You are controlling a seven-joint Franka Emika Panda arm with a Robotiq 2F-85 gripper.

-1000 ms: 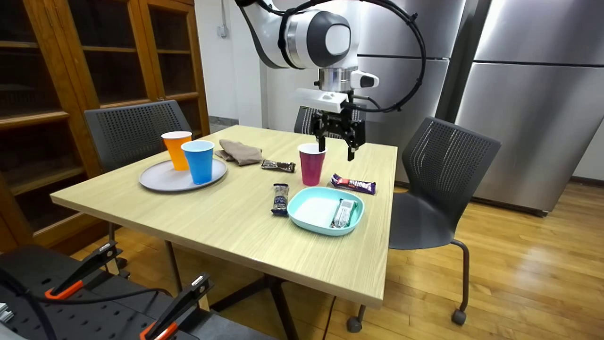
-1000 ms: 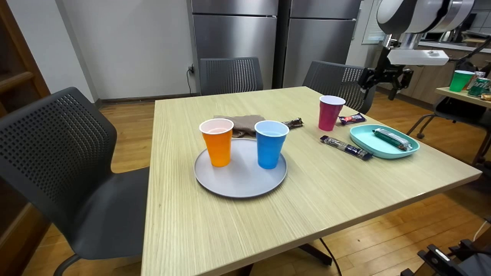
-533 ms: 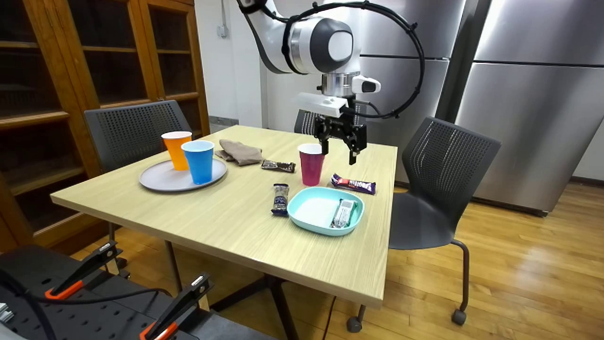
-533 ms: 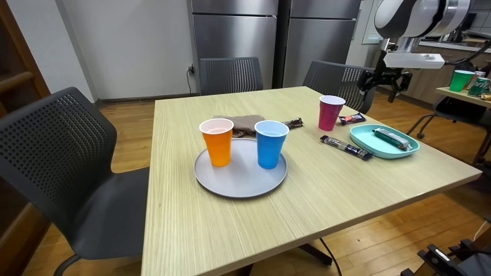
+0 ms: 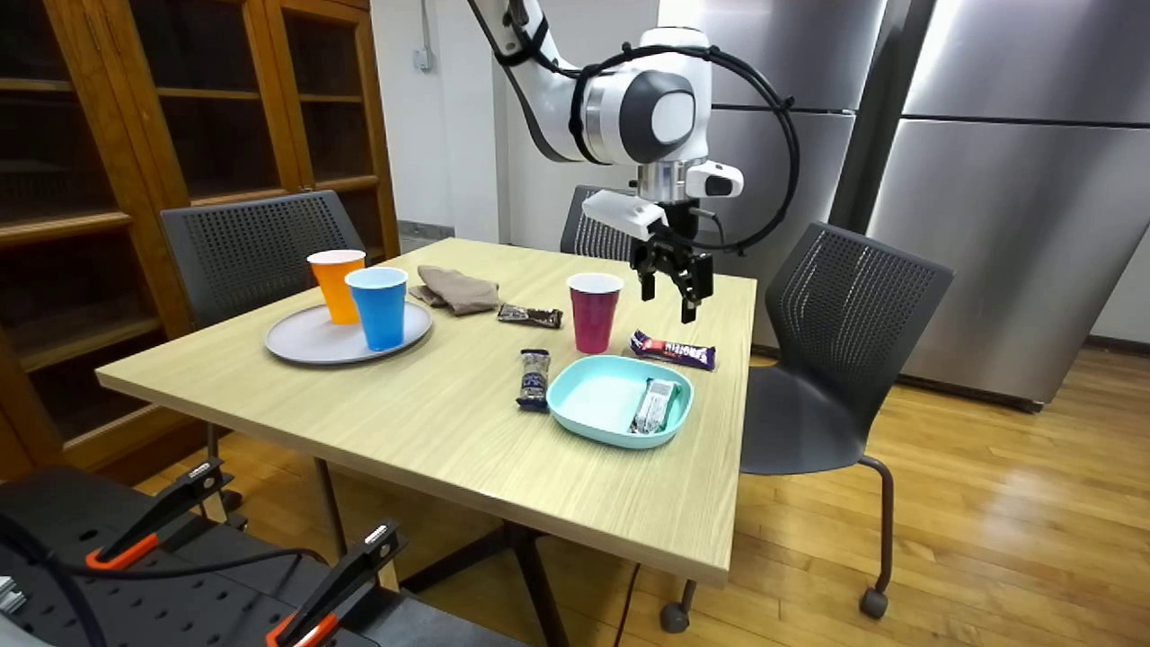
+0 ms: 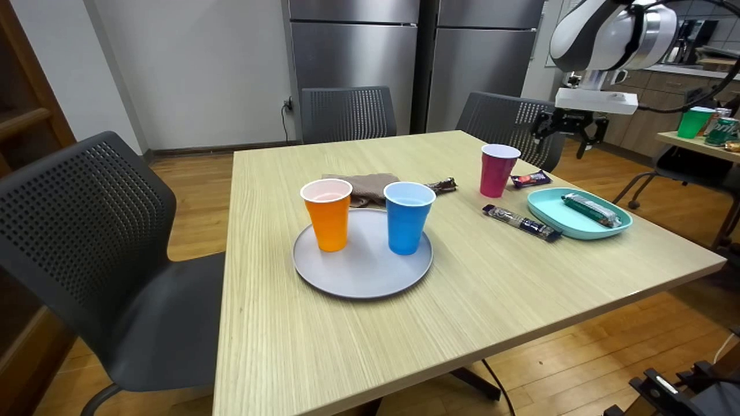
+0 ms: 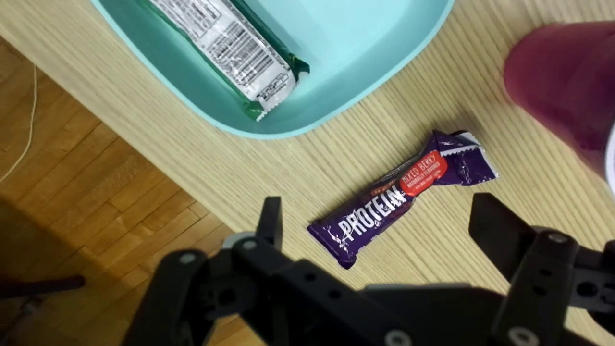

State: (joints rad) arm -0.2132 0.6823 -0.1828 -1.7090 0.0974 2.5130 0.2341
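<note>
Jaws spread wide, the end effector (image 5: 668,301) hangs in the air above the desk (image 5: 449,386). Below it lies a purple protein bar (image 7: 384,202), seen in the wrist view ahead of the parted jaws. To one side of the end effector, near, a magenta cup (image 5: 592,319) stands upright. Past the protein bar sits a turquoise dish (image 7: 355,29) holding a green-and-silver bar (image 7: 240,55). Well apart from the end effector, an orange cup (image 6: 328,222) and a blue cup (image 6: 407,222) stand on a grey plate (image 6: 364,277).

Orange cup (image 6: 329,225), blue cup (image 6: 407,228) on gray plate (image 6: 364,280).
</note>
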